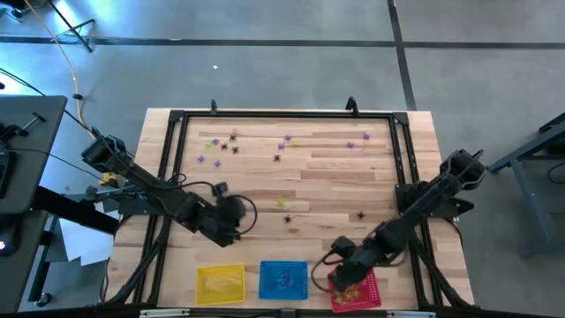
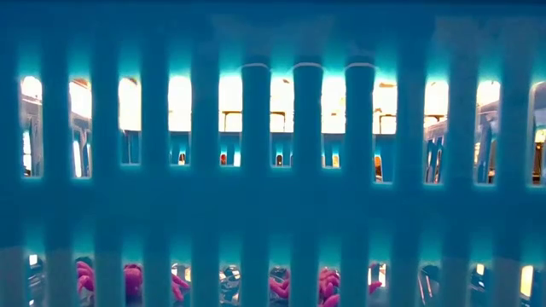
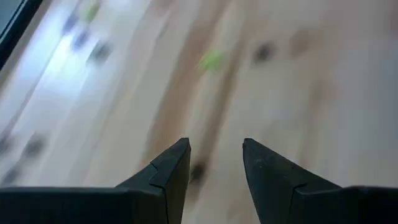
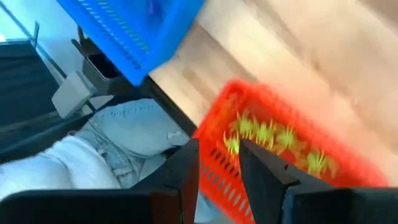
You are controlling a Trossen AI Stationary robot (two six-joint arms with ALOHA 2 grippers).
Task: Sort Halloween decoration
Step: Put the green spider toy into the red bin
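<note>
**Right gripper released over the red basket; loose trinkets lie up the table**

Our right gripper (image 4: 217,168) hangs over the red basket (image 4: 249,99) at the lower right of the overhead frame. Its fingers stand parted with nothing between them, so we read it as released. Yellow-green trinkets (image 4: 267,134) sit inside that basket, just beyond the fingertips in the right wrist view. Beside it to the left, along the bottom edge, stand the blue basket (image 1: 283,279) and then the yellow basket (image 1: 220,283). In the right wrist view, a person's jeans (image 4: 118,140) show past the table edge.

Our left gripper (image 3: 214,165) is at the lower left-centre of the overhead frame, fingers apart and empty, well above the wooden table (image 1: 335,172). A dark trinket (image 3: 198,171) shows between its fingertips, though too blurred to name its colour.

The coming move turns on where the rest lie. A small group (image 1: 287,212) sits mid-table, up from the baskets, between the two arms; the left gripper looks a little nearer it. A wider scatter (image 1: 256,146) runs along the upper part of the table, well apart from both grippers. The trinkets are spiky and round, so we see no long axis to line up on. We judge the next pick calls for a reach up the frame.

The low camera sees mostly the blue basket's wall, with pink pieces behind the lower slots.
</note>
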